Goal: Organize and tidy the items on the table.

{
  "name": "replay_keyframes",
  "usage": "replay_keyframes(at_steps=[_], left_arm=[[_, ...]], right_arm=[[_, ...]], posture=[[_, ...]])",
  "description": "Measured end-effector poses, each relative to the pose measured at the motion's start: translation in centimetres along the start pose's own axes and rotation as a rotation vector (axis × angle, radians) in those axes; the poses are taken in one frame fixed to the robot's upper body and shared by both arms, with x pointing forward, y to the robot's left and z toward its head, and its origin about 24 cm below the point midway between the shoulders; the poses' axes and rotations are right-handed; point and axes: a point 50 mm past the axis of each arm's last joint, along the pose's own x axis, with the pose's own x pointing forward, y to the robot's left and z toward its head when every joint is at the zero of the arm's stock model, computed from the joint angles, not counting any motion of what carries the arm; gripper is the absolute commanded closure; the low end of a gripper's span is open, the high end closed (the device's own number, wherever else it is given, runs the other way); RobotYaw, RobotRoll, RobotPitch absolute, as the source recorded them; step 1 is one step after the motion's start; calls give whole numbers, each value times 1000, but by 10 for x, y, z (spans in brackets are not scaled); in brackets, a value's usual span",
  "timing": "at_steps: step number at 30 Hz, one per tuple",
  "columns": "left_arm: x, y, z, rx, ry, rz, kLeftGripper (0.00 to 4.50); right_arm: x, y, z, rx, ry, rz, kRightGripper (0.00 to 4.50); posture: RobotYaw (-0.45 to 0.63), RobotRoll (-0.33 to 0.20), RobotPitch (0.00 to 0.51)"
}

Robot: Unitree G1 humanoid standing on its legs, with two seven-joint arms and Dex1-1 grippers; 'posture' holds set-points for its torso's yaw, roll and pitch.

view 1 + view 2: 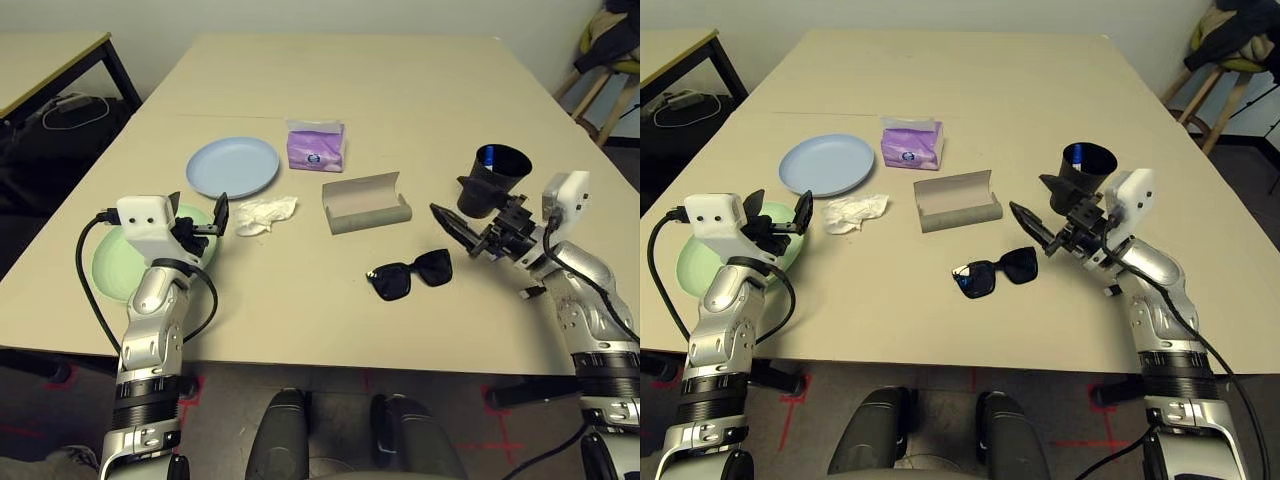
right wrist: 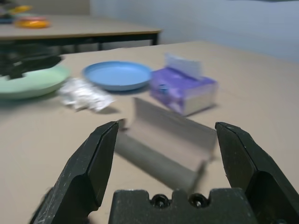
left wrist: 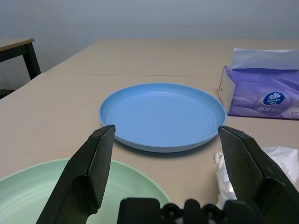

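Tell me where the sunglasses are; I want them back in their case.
In the left eye view, the black sunglasses lie on the table toward the robot's right, just nearer the robot than the open glasses case.

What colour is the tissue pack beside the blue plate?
Purple with a white top, clearest in the left wrist view: tissue pack, blue plate.

Lighting: even, bright, diffuse light from overhead; no glare on the matte table.
Shadows: soft and short, tight beneath the glasses case, the sunglasses and the rim of the blue plate.
Head views: sharp throughout; floor beyond the table dim; slight wide-angle bowing of the table's edges.
Left wrist view: crisp on the blue plate and tissue pack.
Right wrist view: blurred overall, the glasses case smeared, the far wall soft.
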Motion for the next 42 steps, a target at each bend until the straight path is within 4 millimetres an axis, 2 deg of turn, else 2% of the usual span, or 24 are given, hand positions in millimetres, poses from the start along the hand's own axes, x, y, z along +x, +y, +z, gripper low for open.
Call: replay_keyframes(at_steps=[10, 18, 23, 29, 33, 38, 42], left_arm=[[0, -2, -1, -1, 16, -24, 38], [1, 4, 6, 48, 53, -81, 38], [10, 26, 23, 91, 191, -96, 38], [15, 63, 42, -36, 393, 36, 38], [10, 87, 43, -52, 511, 95, 38], [2, 113, 35, -64, 614, 165, 38], [-2, 125, 33, -84, 666, 194, 38]], right_arm=[[-8, 13, -2, -63, 92, 296, 0], [-7, 17, -4, -115, 88, 400, 0], [-4, 15, -4, -111, 84, 399, 0], [1, 16, -5, -99, 63, 396, 0], [4, 16, -5, -98, 57, 393, 0], [8, 19, -4, -94, 52, 390, 0], [11, 21, -2, -94, 41, 386, 0]], posture=[[198, 0, 82], [227, 0, 82], [238, 0, 80], [239, 0, 78], [238, 0, 75], [238, 0, 73], [237, 0, 73]])
